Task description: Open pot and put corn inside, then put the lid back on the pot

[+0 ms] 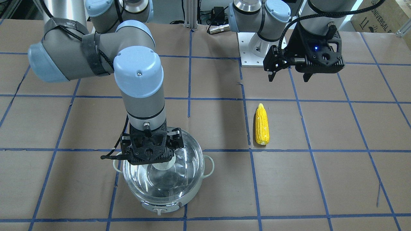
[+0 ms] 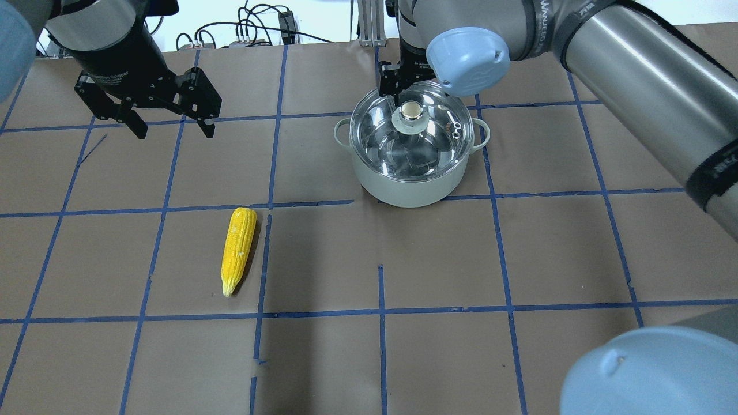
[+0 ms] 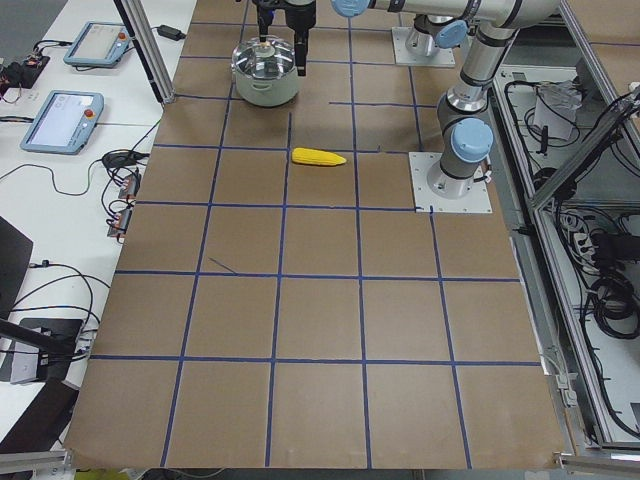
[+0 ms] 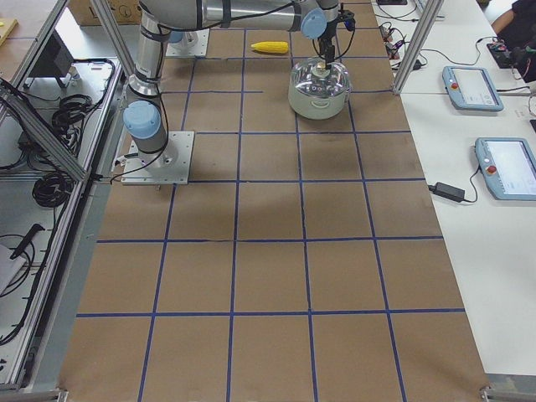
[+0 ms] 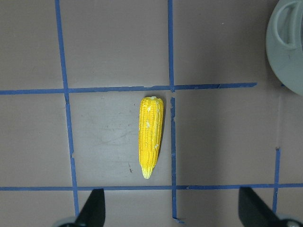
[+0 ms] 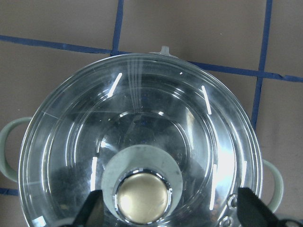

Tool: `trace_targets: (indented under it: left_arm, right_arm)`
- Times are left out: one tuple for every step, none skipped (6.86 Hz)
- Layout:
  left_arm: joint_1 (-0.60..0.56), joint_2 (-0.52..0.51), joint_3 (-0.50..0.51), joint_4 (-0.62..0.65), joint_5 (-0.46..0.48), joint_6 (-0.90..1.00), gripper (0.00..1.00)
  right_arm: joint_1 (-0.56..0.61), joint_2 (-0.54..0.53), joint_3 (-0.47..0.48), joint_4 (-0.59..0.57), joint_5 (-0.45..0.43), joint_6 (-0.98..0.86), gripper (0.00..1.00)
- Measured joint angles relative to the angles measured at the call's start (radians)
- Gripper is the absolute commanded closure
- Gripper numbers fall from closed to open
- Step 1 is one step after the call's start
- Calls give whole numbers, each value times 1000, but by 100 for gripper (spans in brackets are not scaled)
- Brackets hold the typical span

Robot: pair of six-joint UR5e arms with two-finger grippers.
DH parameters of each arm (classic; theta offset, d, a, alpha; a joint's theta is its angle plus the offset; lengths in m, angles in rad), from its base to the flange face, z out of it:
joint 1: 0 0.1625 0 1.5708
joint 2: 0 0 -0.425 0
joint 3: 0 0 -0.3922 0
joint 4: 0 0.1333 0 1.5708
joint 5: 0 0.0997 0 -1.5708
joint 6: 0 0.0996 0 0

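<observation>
The pot stands on the table with the glass lid on it. My right gripper is open and hangs just over the lid, its fingers on either side of the beige knob, apart from it. It also shows in the front-facing view. The corn lies flat on the table to the pot's left, tip toward me. My left gripper is open and empty, above the table beyond the corn. The left wrist view shows the corn and the pot's edge.
The table is covered in brown paper with a blue tape grid. The left arm's white base plate sits at the robot's edge of the table. A cardboard box stands off the table's corner. Operator tablets lie on a side bench.
</observation>
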Motion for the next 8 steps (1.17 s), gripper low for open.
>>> trace_targets:
  left_arm:
    - [1,-3,0,0,-1,0,0]
    - [2,-3,0,1,-2,1,0]
    - [3,-5,2,2,-4,2,0]
    - [3,-7,2,2,-6,1,0]
    - [2,-9,1,2,-7,0,0]
    - [2,-9,1,2,-6,1,0]
    - [3,-8,1,2,-3,4,0]
    - [3,-8,1,2,-1,7,0]
  right_arm:
    - [10,17,0,-21,-2,0,4]
    - [15,27,0,-30,-3,-1,8]
    - [16,32,1,-32,-4,-6,9]
    - [16,35,3,-33,-4,-13,10]
    - [16,34,8,-33,-4,-20,11]
    - [16,31,11,-31,-3,-26,13]
    - [16,27,14,-28,-3,-32,15]
    - [15,26,16,-24,-2,-39,22]
